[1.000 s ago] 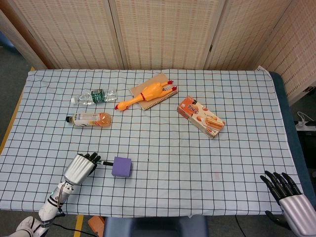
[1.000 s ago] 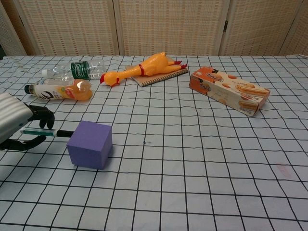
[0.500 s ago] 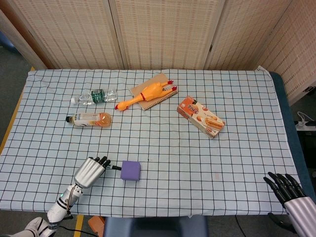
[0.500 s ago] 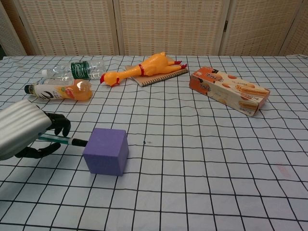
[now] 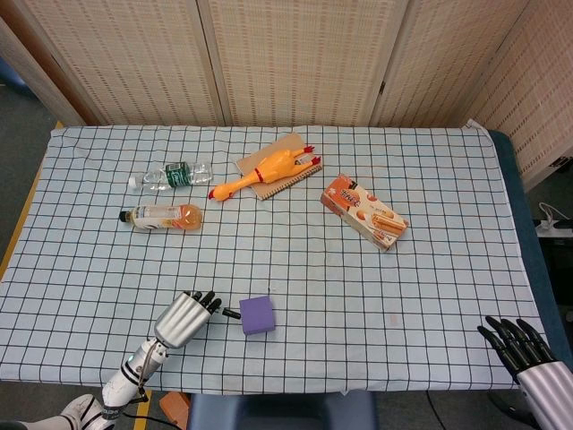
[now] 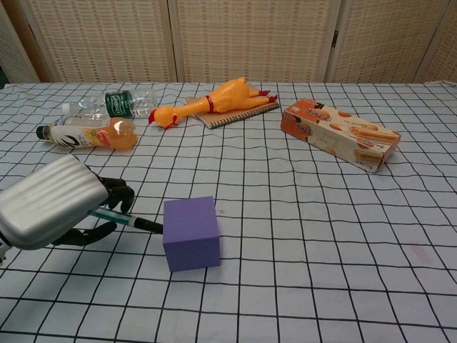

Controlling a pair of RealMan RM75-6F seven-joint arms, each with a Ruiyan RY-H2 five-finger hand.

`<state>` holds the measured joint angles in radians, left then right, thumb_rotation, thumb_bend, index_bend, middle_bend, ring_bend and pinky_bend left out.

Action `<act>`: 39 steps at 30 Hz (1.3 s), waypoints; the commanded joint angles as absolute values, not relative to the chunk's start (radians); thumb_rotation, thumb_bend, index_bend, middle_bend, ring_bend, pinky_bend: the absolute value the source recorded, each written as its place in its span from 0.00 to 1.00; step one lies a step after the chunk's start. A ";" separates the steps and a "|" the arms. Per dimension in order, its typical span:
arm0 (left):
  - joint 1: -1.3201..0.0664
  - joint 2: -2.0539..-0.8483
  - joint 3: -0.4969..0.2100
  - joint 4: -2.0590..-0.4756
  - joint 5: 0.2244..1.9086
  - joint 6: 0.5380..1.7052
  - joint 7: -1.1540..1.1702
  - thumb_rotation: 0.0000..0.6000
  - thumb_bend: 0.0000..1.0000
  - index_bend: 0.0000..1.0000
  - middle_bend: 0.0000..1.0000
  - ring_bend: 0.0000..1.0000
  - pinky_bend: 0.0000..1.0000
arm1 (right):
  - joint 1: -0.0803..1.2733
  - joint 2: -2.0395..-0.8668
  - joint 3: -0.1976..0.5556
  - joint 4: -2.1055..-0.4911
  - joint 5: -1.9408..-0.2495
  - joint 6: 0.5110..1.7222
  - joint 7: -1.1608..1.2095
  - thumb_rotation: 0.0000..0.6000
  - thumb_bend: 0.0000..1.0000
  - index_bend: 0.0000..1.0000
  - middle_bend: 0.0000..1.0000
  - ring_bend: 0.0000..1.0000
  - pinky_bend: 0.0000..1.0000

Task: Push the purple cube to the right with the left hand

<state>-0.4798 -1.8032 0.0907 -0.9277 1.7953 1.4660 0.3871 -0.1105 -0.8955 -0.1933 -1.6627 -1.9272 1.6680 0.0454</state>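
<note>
Left robot hand (image 6: 50, 207) low on the checked tabletop (image 5: 430, 296), fingers curled, the black tip of a held marker touching the small purple foam cube's (image 6: 191, 232) left face, cube well in front of the orange rubber chicken (image 5: 265, 170), right robot hand (image 5: 524, 345) far right of the cube, fingers spread, grasping nothing

No print here you can actually read. The orange snack box (image 6: 340, 133) carries lettering on its top face, too blurred to make out. Green label on the clear bottle (image 6: 114, 103) and the mark on the orange drink bottle (image 6: 89, 134): illegible.
</note>
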 commanded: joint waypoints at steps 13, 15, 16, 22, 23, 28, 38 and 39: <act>-0.530 -1.826 0.041 -1.025 1.779 1.377 0.492 1.00 0.60 0.79 0.82 0.77 0.97 | -0.135 -0.885 -0.189 -1.640 -1.925 1.733 0.093 1.00 0.10 0.00 0.00 0.00 0.00; -0.535 -1.833 0.042 -1.027 1.780 1.365 0.501 1.00 0.60 0.79 0.82 0.77 0.97 | -0.138 -0.885 -0.189 -1.636 -1.925 1.740 0.098 1.00 0.10 0.00 0.00 0.00 0.00; -0.537 -1.837 0.042 -1.028 1.780 1.361 0.503 1.00 0.60 0.79 0.82 0.77 0.97 | -0.138 -0.885 -0.189 -1.635 -1.926 1.740 0.099 1.00 0.10 0.00 0.00 0.00 0.00; -0.556 -1.854 0.037 -1.046 1.791 1.343 0.530 1.00 0.60 0.79 0.82 0.77 0.97 | -0.141 -0.883 -0.189 -1.632 -1.928 1.745 0.104 1.00 0.10 0.00 0.00 0.00 0.00; -0.560 -1.855 0.035 -1.051 1.792 1.339 0.537 1.00 0.60 0.79 0.82 0.77 0.97 | -0.143 -0.882 -0.188 -1.631 -1.926 1.751 0.108 1.00 0.10 0.00 0.00 0.00 0.00; -0.576 -1.866 0.026 -1.064 1.790 1.314 0.560 1.00 0.60 0.79 0.82 0.77 0.97 | -0.149 -0.882 -0.188 -1.626 -1.930 1.764 0.114 1.00 0.10 0.00 0.00 0.00 0.00; -0.607 -1.913 0.012 -1.060 1.791 1.286 0.571 1.00 0.60 0.79 0.82 0.77 0.97 | -0.151 -0.880 -0.181 -1.623 -1.921 1.768 0.124 1.00 0.10 0.00 0.00 0.00 0.00; -0.609 -1.917 0.010 -1.061 1.792 1.284 0.575 1.00 0.60 0.79 0.82 0.77 0.97 | -0.151 -0.880 -0.181 -1.623 -1.921 1.768 0.125 1.00 0.10 0.00 0.00 0.00 0.00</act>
<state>-0.6072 -1.9145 0.0121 -1.0603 1.7914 1.2862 0.5723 -0.1510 -0.8802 -0.1809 -1.6232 -1.9207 1.7678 0.1245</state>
